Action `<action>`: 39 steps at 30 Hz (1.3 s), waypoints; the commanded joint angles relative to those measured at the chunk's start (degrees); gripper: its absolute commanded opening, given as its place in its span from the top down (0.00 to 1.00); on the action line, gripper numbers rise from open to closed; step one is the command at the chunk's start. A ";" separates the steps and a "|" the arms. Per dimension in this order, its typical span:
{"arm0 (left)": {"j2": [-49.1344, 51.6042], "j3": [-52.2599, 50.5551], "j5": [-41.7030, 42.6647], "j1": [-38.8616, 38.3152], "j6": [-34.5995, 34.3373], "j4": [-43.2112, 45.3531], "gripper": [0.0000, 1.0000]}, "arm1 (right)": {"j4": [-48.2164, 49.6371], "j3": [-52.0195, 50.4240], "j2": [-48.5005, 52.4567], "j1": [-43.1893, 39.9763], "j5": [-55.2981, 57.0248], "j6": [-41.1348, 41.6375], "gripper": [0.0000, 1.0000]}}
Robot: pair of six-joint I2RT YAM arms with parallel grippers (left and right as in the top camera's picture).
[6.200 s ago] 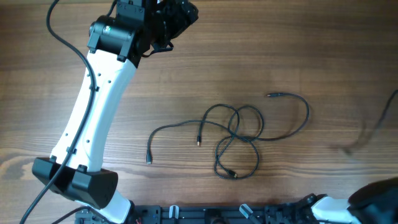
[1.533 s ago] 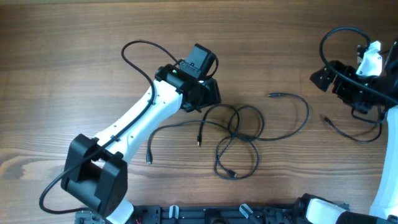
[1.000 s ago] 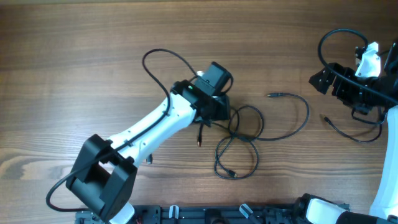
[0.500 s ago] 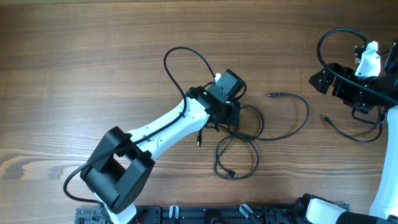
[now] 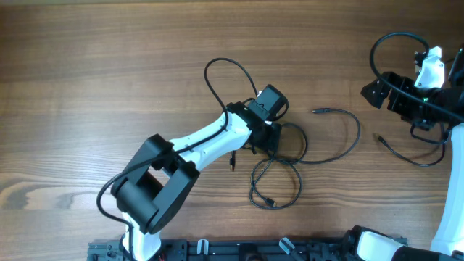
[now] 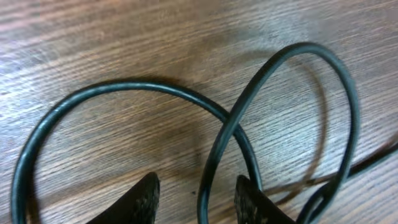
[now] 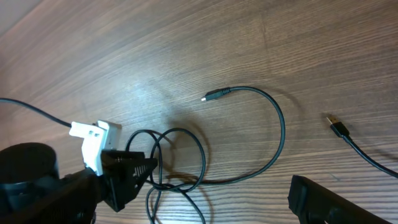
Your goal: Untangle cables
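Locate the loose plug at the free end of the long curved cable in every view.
Overhead: the plug lies right of centre, beyond the left hand.
Left wrist: not in it; only cable loops show between the fingers.
Right wrist: the plug lies at upper centre, at the arc's free end.
Shared landmark: the left hand, over the crossing loops.

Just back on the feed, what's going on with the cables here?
The left gripper is down in the tangle of cables, its fingers open with one crossing strand between them and nothing clamped yet. The right arm hangs far off to the right, near a separate loose cable, and touches nothing in the tangle.
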 commanded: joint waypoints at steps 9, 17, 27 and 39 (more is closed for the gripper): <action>2.12 0.09 2.86 1.27 1.31 -0.66 0.96 | 0.09 0.74 0.50 0.35 0.55 -1.05 0.00; -9.62 7.32 3.15 4.55 1.33 -4.02 0.96 | 0.76 0.74 0.50 0.35 -6.84 -1.81 0.00; -28.15 9.73 3.15 6.05 -9.20 -2.21 0.96 | 5.81 0.74 0.50 7.54 -16.79 -4.15 0.00; -32.98 9.73 3.21 11.30 -21.29 1.01 0.96 | 7.98 0.68 0.50 10.73 -20.79 -0.42 0.06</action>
